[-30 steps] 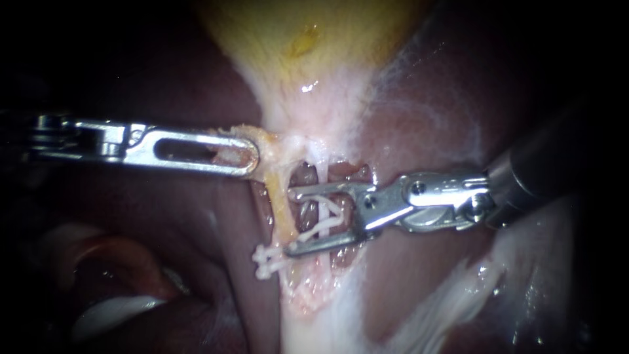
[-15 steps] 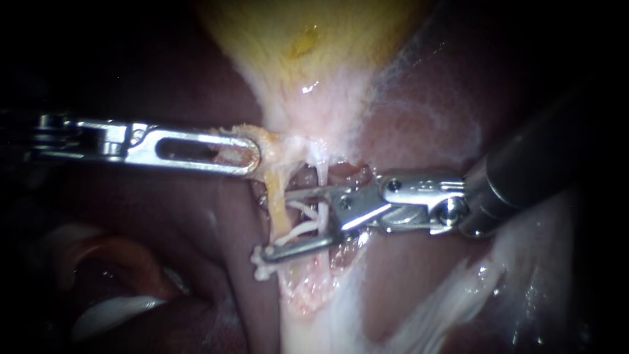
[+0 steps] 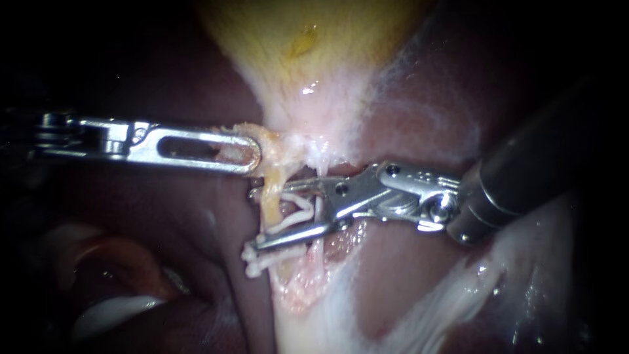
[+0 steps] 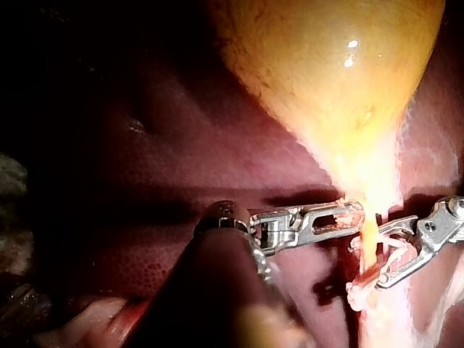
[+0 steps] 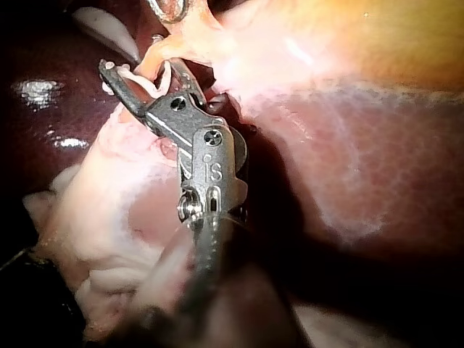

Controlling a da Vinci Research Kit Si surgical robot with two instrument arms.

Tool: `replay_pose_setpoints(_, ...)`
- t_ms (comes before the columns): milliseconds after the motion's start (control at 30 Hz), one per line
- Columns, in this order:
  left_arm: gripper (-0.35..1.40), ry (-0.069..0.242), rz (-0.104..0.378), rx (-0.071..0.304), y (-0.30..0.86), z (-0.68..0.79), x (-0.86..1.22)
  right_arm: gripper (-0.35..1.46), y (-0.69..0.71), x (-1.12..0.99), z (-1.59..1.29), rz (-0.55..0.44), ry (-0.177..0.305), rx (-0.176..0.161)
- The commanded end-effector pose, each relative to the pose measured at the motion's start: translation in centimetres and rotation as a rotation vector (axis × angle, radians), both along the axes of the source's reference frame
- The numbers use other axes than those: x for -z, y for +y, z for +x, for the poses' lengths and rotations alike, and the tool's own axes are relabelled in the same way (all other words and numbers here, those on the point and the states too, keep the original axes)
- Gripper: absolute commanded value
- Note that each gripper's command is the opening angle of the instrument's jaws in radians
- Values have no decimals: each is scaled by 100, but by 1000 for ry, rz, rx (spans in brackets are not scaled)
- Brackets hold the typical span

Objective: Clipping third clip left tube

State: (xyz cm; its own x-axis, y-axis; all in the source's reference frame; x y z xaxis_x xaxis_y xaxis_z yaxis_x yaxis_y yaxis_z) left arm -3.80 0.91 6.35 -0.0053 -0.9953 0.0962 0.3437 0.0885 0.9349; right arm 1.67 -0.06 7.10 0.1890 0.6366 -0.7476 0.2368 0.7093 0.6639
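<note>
The yellow left tube (image 3: 270,208) runs down from the gallbladder (image 3: 308,46) neck. My right instrument (image 3: 252,219) straddles it, one jaw on each side. Its jaws stand wide apart with a white clip (image 3: 298,211) seated between them, touching both. Below the lower jaw, white clips (image 3: 259,262) sit on the tube. My left instrument (image 3: 249,152) is shut on tissue at the gallbladder neck, holding it leftward. In the left wrist view the left instrument (image 4: 351,215) grips beside the tube (image 4: 368,239). The right instrument (image 5: 134,72) shows its jaws around the tube's pale strand.
Dark red liver (image 3: 406,275) surrounds the dissected window. A thin pale tube (image 3: 320,172) runs just right of the yellow one, behind the right instrument's jaws. White fatty tissue (image 3: 308,328) lies below the clips.
My right instrument has advanced leftward, so its jaws now reach past the yellow tube and enclose it. The left instrument has held still.
</note>
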Motion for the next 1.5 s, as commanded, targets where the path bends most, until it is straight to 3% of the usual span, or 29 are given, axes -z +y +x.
replay_pose_setpoints(33, -35, 0, 0, 0, 0, -1, 0, 43, -1, -1, 1, 11, -5, 2)
replay_pose_setpoints(733, -35, 0, 0, 1, 0, -2, 0, 40, -8, -10, 17, 61, -15, 6)
replay_pose_setpoints(833, -35, 0, 0, 1, 0, -2, 0, 17, -7, -10, 13, 88, -29, -2)
replay_pose_setpoints(933, -35, 0, 0, 1, 0, -2, 0, -35, -6, -8, 4, 138, -49, -10)
replay_pose_setpoints(1100, -35, 0, 0, 0, 1, -1, -1, -35, -1, -11, -3, 207, -69, -9)
replay_pose_setpoints(1500, -35, -1, 0, 0, 1, 0, -2, -35, -2, -14, -8, 222, -75, -9)
